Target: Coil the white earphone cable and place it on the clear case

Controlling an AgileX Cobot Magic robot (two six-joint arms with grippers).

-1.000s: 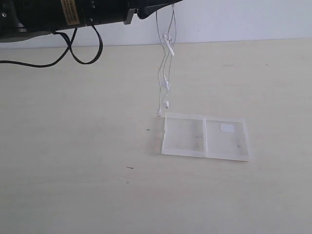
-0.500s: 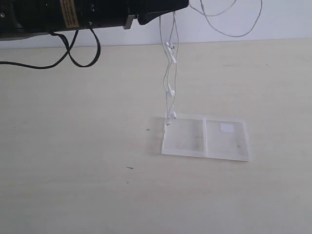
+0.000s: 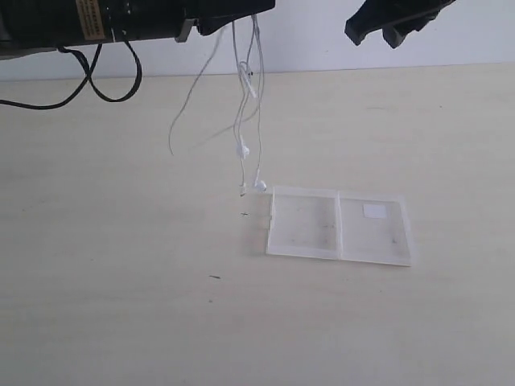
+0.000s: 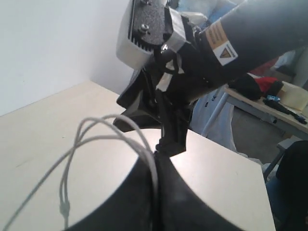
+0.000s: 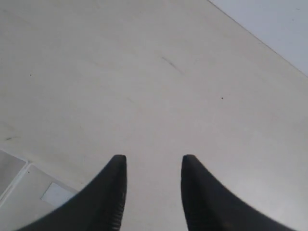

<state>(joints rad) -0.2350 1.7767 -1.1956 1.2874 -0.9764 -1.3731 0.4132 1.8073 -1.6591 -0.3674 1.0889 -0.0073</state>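
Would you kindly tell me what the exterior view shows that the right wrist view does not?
Exterior only: the white earphone cable hanging from the left claw, earbuds dangling beside the clear case. Right wrist only: the bare gap inside the open right claw. Both: that claw, the clear case, its white sticker, the table.

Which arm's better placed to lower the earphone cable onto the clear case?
Left. The left hand is shut on the thin white earphone cable, whose earbuds dangle just beside the flat clear plastic case. The right hand is open, empty and raised well away from the cable.
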